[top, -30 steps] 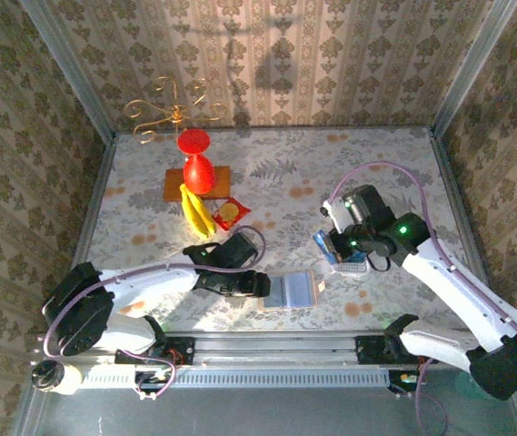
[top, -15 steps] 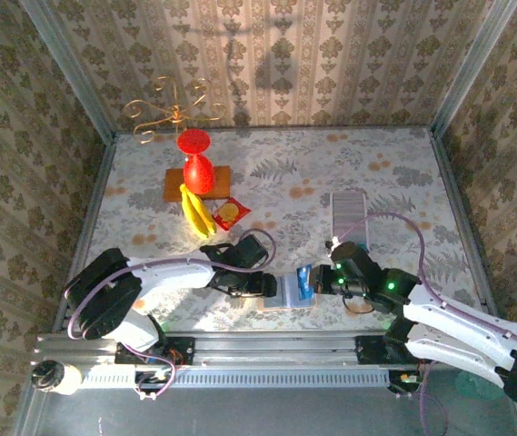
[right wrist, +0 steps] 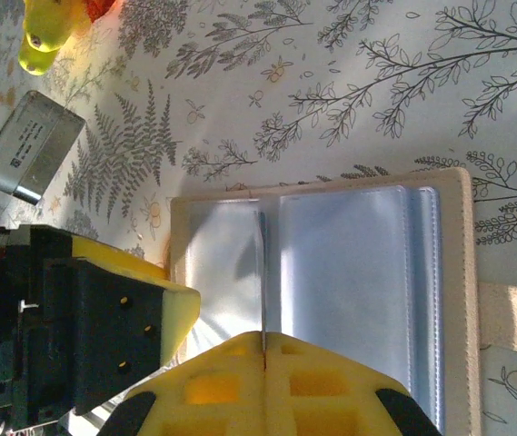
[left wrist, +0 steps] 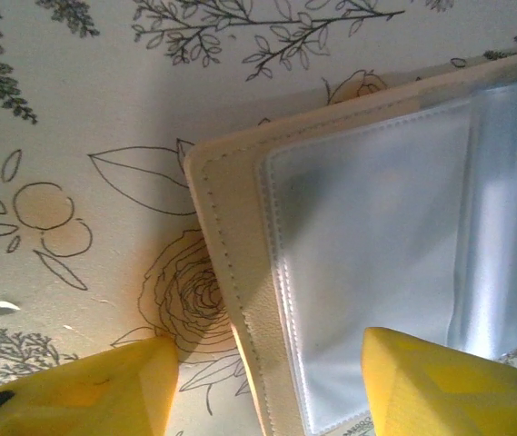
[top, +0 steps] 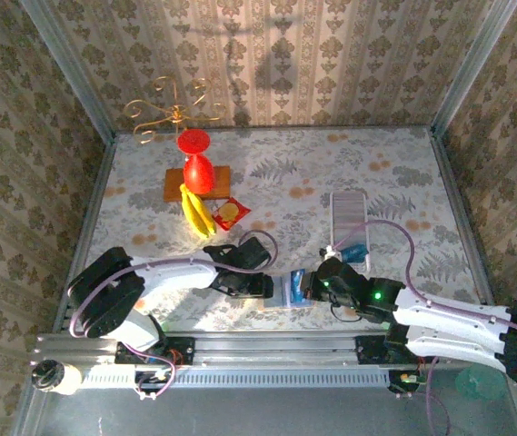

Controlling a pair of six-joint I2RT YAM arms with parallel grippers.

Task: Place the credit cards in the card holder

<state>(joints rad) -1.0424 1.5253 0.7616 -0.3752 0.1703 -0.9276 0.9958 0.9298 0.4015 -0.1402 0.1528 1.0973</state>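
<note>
The card holder (top: pixel 281 292) lies open at the desk's (top: pixel 331 173) near edge, long axis left-right, clear sleeves (right wrist: pixel 349 272) up. The right tool (right wrist: pixel 263 341) clamps a card (right wrist: pixel 263 272) edge-on over its fold; the left tool (left wrist: pixel 263 368), jaws apart, straddles its left edge.

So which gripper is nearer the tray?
Right. The right gripper, holding a card, sits over the holder, near-left of the tray; the left gripper is farther left, at the holder's left edge.
</note>
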